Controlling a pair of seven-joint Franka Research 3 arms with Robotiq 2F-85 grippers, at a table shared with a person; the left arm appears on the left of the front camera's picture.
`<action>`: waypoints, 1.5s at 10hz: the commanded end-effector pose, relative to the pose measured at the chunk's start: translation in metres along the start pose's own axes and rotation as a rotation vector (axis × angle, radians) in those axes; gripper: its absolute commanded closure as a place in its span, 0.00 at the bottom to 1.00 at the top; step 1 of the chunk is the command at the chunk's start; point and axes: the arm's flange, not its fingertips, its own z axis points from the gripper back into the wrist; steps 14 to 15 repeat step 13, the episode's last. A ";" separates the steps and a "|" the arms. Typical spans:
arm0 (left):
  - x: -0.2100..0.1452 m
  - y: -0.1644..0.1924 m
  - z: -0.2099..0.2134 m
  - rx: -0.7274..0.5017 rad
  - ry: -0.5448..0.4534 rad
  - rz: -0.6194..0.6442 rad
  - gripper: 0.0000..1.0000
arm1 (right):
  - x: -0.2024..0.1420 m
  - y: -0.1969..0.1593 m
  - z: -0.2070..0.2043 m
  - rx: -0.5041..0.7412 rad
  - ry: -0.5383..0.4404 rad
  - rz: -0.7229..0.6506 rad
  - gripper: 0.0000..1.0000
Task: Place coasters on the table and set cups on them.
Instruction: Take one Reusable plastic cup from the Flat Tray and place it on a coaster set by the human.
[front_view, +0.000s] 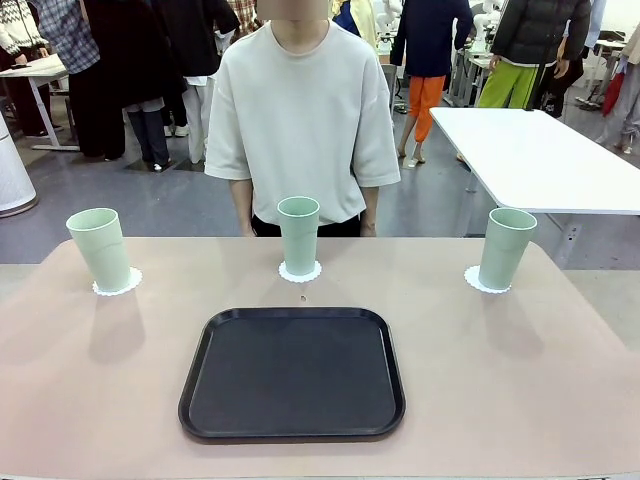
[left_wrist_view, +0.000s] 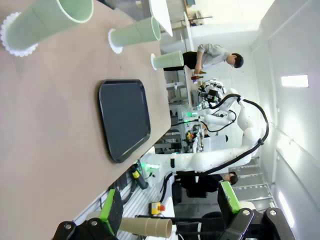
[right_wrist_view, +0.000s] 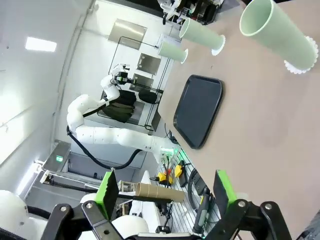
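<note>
Three mint-green cups stand upright on the beige table (front_view: 90, 390), each on a white lacy coaster. The left cup (front_view: 100, 248) is on its coaster (front_view: 117, 283), the middle cup (front_view: 298, 235) on its coaster (front_view: 299, 272), and the right cup (front_view: 506, 247) on its coaster (front_view: 482, 281). My left gripper (left_wrist_view: 169, 202) is open and holds nothing, off the table's edge, with the nearest cup (left_wrist_view: 47, 17) far ahead. My right gripper (right_wrist_view: 165, 187) is also open with nothing between its fingers, well back from the closest cup (right_wrist_view: 280, 32).
A black rounded tray (front_view: 292, 373) lies bare at the near middle of the table. A person stands at the far edge behind the middle cup, arms down. A white table (front_view: 540, 155) stands at the back right. Other people stand farther off.
</note>
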 end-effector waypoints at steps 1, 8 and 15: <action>-0.001 -0.002 0.001 -0.010 -0.004 -0.008 0.00 | -0.002 0.008 0.007 -0.015 0.026 0.020 0.00; -0.001 -0.002 0.001 -0.010 -0.004 -0.008 0.00 | -0.001 0.002 0.004 -0.007 0.001 0.002 0.00; -0.001 -0.002 0.001 -0.010 -0.004 -0.008 0.00 | -0.001 0.002 0.004 -0.007 0.001 0.002 0.00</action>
